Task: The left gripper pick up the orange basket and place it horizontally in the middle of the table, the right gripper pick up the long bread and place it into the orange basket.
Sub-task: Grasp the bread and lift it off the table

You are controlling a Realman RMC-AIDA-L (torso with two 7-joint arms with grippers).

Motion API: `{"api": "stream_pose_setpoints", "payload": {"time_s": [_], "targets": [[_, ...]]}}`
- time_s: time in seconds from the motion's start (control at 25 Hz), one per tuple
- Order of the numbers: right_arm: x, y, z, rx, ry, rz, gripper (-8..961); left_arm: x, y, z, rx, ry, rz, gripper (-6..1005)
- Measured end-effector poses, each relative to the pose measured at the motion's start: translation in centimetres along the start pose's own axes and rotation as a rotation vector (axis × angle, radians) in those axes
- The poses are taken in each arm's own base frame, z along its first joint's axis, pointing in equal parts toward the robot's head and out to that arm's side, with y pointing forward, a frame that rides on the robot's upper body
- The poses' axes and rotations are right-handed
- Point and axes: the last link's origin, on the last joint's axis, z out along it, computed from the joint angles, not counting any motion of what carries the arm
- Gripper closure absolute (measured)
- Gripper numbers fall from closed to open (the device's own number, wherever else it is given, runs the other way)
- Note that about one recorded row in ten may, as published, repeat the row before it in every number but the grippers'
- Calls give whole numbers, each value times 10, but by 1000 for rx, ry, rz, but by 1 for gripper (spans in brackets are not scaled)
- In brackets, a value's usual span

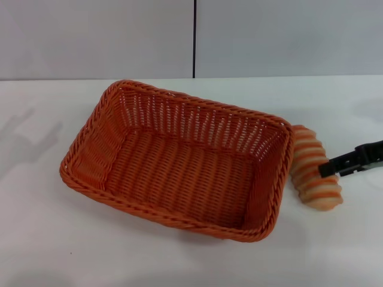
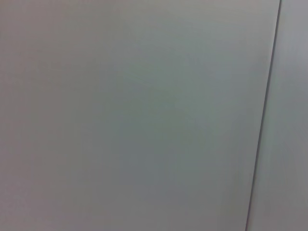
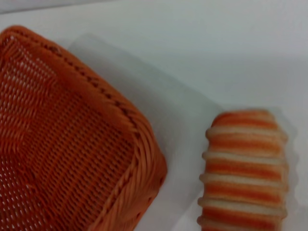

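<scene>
Orange basket (image 1: 179,161) sits mid-desk (image 1: 48,251), long side roughly parallel w/ the front edge, empty, so the basket step looks done. Bread step in hand: long bread (image 1: 316,168) lies just beside the basket's right end, toward the desk's right edge. Right tool (image 1: 329,168) is at the bread's right side; can't tell its opening. Left tool not in view. Next: close on the loaf, lift over the rim, release inside.

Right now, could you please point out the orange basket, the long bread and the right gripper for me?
orange basket (image 1: 179,164): head view, on its woven floor.
long bread (image 1: 314,170): head view, on its ridged top.
right gripper (image 1: 353,160): head view, on its black body beside the bread.
</scene>
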Motion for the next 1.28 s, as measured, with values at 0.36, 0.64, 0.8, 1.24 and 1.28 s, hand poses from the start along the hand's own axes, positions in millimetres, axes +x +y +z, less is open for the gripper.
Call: {"api": "stream_pose_setpoints", "payload": {"time_s": [0.36,0.64,0.8,1.24,1.28], "targets": [[-1,-4,12,40,32,-6,316,0,1,1,-2,6,-5,194],[-1,-8,16,47,36,4,326,0,0,3,-1,10,-9,194],[-3,-9,19,54,22,1,349,1,0,3,0,10,-9,193],[-9,-8,16,27,-60,-24,519,1,-1,3,7,9,-8,194],[-10,-7,13,18,-75,-25,524,1,-2,3,10,9,-7,194]]}}
